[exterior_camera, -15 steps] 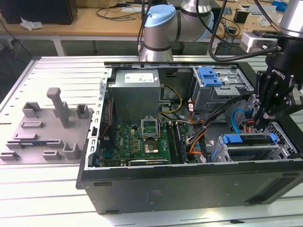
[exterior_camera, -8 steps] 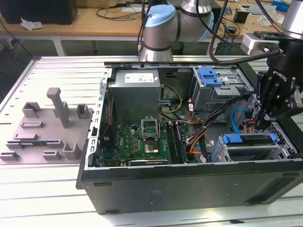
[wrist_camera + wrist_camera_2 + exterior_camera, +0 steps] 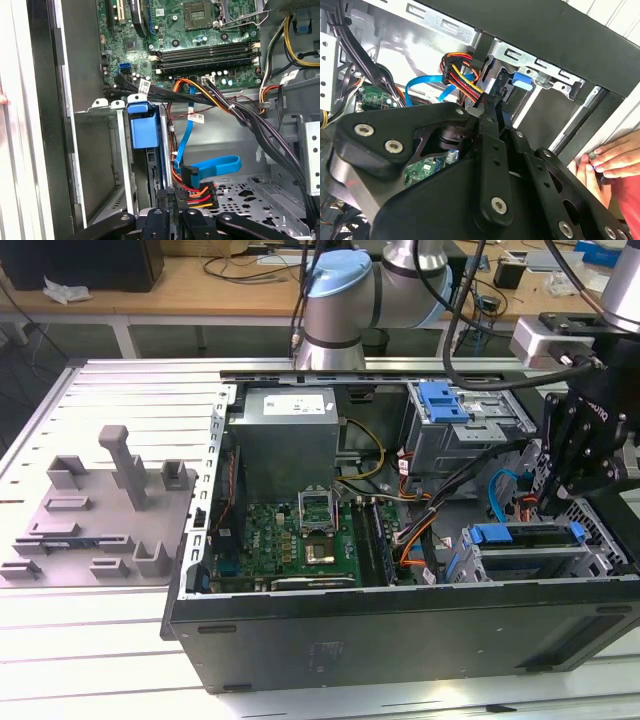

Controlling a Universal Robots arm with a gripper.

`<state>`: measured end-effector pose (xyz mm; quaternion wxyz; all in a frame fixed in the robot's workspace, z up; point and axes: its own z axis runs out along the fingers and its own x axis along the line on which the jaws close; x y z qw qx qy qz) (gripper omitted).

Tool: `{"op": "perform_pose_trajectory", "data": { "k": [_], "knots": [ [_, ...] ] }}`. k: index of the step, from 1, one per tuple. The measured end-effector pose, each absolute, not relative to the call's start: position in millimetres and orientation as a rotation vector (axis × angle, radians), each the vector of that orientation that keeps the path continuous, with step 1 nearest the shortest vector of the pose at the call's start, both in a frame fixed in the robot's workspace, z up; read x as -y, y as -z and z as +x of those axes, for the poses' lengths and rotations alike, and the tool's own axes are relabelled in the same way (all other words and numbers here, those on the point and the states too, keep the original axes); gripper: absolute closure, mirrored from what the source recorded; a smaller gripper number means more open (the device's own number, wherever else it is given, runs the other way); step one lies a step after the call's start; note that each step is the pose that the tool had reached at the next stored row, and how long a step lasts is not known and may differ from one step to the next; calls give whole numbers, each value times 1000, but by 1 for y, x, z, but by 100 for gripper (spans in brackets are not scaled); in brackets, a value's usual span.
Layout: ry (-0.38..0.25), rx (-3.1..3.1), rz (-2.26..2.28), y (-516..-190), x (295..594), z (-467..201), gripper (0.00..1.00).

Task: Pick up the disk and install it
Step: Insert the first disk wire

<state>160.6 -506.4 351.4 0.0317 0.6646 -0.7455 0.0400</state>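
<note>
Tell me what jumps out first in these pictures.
The open black computer case dominates the exterior view, its green motherboard exposed. The black gripper hangs over the drive cage at the exterior view's right, by a blue latch. In the second wrist view, a person's hand lies beside the case.

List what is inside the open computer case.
Inside the case sit a green motherboard, a grey power-supply box, cable bundles and a blue-latched drive cage. Its metal walls and the gripper cover whatever the cage holds.
</note>
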Motion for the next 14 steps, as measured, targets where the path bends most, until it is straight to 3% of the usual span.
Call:
{"op": "perform_pose_trajectory", "data": {
  "k": [14],
  "knots": [
    [-95,2304,2081,-352,515,156,83]
  ]
}}
